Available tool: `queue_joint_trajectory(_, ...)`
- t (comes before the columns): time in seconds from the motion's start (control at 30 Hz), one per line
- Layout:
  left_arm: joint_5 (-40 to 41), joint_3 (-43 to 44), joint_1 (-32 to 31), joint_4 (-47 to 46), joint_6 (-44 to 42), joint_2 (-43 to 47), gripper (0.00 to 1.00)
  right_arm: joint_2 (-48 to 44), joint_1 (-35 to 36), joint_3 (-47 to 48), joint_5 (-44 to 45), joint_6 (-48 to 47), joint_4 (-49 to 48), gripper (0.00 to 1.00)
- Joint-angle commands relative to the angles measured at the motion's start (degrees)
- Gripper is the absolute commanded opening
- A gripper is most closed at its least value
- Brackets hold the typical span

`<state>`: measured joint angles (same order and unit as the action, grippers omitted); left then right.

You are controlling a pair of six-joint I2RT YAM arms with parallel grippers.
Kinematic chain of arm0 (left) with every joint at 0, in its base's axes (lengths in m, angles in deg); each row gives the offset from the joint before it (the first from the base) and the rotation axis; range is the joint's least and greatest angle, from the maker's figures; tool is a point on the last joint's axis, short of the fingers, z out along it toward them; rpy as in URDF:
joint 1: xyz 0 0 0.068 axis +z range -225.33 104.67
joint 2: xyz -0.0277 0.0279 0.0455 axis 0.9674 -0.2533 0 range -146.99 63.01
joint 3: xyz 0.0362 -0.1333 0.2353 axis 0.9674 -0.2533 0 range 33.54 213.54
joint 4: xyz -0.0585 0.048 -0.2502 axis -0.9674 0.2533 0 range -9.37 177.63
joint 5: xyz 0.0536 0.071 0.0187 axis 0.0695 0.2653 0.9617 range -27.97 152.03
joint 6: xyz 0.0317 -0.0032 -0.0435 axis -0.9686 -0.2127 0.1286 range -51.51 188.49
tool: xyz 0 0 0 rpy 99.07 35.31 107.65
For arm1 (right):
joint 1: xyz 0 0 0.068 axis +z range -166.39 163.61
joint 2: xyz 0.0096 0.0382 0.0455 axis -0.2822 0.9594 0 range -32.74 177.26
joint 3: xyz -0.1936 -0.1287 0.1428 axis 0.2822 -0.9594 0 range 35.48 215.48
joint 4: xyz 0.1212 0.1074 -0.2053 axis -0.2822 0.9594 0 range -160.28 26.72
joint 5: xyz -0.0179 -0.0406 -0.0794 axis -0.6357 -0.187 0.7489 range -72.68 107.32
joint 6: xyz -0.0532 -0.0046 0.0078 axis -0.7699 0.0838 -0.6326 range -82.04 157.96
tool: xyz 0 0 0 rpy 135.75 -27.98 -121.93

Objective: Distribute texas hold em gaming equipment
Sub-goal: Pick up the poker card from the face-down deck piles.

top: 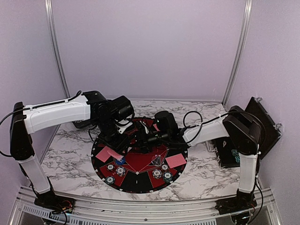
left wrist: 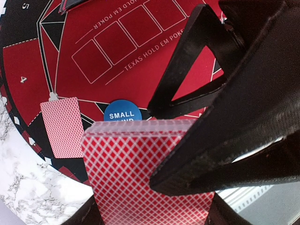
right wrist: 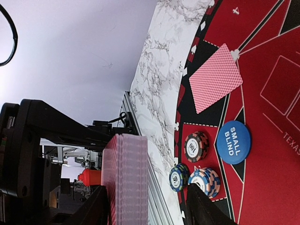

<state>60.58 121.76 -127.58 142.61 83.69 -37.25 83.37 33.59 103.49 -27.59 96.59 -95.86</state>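
Nearest the arm bases, small stacks of striped chips (right wrist: 196,146) sit in the wedge-shaped seats at the near rim of the round mat (top: 136,185). They look already shared out, one group toward each side. The mat lies on the marble table (top: 70,159). Just beyond the chips, a red-backed card (top: 108,153) lies face down at the left seat and a second card (top: 176,161) at the right seat. A blue disc (right wrist: 233,142) marked SMALL BLIND rests next to the left card, apparently to mark that player's place. Farther in, over the middle of the mat, the two arms meet around the deck (left wrist: 122,173). The left gripper (top: 123,137) appears to be closed on it, a finger against each side edge, holding the squared-up pack off the mat with its red diamond-patterned back facing the left wrist camera. That hold seems meant to leave the broad faces free. The right gripper (top: 146,137) straddles the pack with its jaws apart, one finger close against a face and the other well clear, gripping nothing. I judge it is placed to peel off the next card for dealing. The deck is thick and even, so most cards look undealt. Off to the right stands an open black case (top: 229,151).
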Motion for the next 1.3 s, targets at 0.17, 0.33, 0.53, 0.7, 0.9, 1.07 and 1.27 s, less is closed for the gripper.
queue_joint_trajectory(0.17, 0.4, -0.16, -0.37, 1.21, 0.45, 3.02, 0.53, -0.41, -1.29, -0.61, 1.72, -1.03, 0.49, 0.52)
queue_joint_trajectory(0.33, 0.44, -0.16, -0.38, 1.15, 0.38, 2.98, 0.53, -1.3, -2.08, -1.67, 2.18, -1.35, 0.89, 0.52)
queue_joint_trajectory(0.53, 0.48, -0.16, -0.31, 1.22, 0.36, 2.87, 0.53, -2.0, -2.8, -2.35, 2.28, -1.41, 0.71, 0.51)
queue_joint_trajectory(0.7, 0.41, -0.16, -0.36, 1.19, 0.41, 2.86, 0.53, -2.88, -3.03, -2.27, 2.45, -1.81, 1.22, 0.51)
queue_joint_trajectory(0.9, 0.47, -0.33, -0.38, 1.19, 0.36, 2.8, 0.53, -4.02, -3.14, -2.27, 2.3, -1.77, 0.89, 0.51)
queue_joint_trajectory(1.07, 0.4, -0.26, -0.37, 1.2, 0.4, 2.67, 0.53, -5.64, -2.78, -2.19, 1.81, -1.36, -0.61, 0.53)
queue_joint_trajectory(1.27, 0.3, -0.09, -0.32, 1.2, 0.27, 2.39, 0.53, -4.88, -1.12, -0.49, 1.22, -1.61, -0.64, 0.58)
